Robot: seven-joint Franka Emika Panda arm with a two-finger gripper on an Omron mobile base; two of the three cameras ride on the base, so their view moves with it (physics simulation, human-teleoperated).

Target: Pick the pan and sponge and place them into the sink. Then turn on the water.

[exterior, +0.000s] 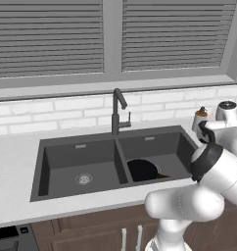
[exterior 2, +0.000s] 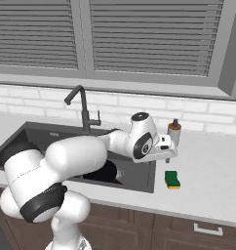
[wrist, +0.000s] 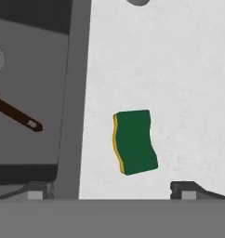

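Sink (exterior: 57, 162) first, at the left: a dark grey double basin set into the pale tabletop (exterior: 12, 147), its left bowl bare down to the round silver drain (exterior: 84, 179), with the dark gooseneck faucet (exterior: 117, 110) standing at the back behind the divider. In the right bowl lies the pan (exterior: 142, 170), black and round, flat on the bottom near the front wall; from the hand view a thin brown handle (wrist: 16, 115) shows lying across that bowl. Further right, past the sink's rim, the sponge (exterior 2: 172, 179) rests on the tabletop just beside the basin's right edge, green layer up with the yellow showing along one side, near the front of the counter. The white arm reaches over the right bowl and holds its gripper (exterior 2: 167, 157) above the tabletop close to the sponge, apart from it; the jaws stand wide apart and carry nothing, and in the hand view the sponge (wrist: 134, 142) lies between and ahead of the two finger tips (wrist: 184, 188). Behind the hand, against the white brick wall, stands a white soap bottle (exterior 2: 174, 134) with a brown pump.
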